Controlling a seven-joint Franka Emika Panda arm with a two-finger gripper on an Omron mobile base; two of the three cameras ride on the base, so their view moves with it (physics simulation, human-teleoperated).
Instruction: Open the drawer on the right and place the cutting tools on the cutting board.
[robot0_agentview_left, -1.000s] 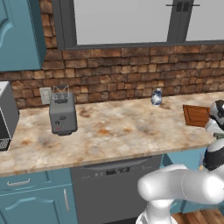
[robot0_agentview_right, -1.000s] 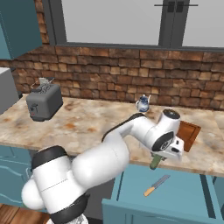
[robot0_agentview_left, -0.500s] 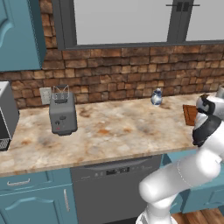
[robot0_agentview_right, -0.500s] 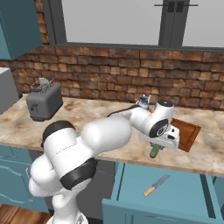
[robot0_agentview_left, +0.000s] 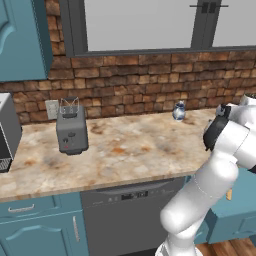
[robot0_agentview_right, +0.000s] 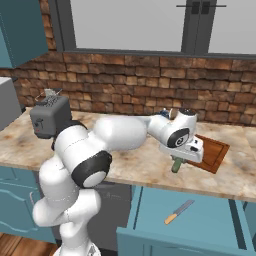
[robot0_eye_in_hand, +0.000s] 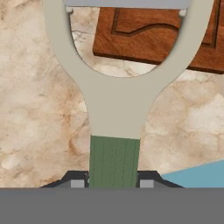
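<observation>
Hand view looks straight along the peeler (robot0_eye_in_hand: 114, 105): its green handle is pinched between the two dark finger tips of the claw (robot0_eye_in_hand: 113, 183), and its pale forked head reaches out toward the cutting board (robot0_eye_in_hand: 157, 39), so the claw is clamped on the peeler. Held by the handle end, the tool hangs free above the marbled tabletop (robot0_eye_in_hand: 39, 109), probably so that its head can be laid down first on the wood. Right base view shows the claw (robot0_agentview_right: 176, 164) over the front edge of the tabletop (robot0_agentview_right: 125, 165), just beside the near left edge of the cutting board (robot0_agentview_right: 212, 152), with the green handle of the peeler (robot0_agentview_right: 176, 165) poking down below it; it seems the carry is nearly done but the tool is not yet over the board. Below that edge the drawer (robot0_agentview_right: 200, 222) stands pulled open, and one knife (robot0_agentview_right: 178, 212) with a tan handle lies on its teal floor, waiting its turn. Counted: two cutting tools, one in the claw and one in the drawer; one board, bare of tools; one toaster (robot0_agentview_right: 49, 116) toward the tabletop's left end; one small jar (robot0_agentview_left: 179, 111) near the back edge by the brick wall.
</observation>
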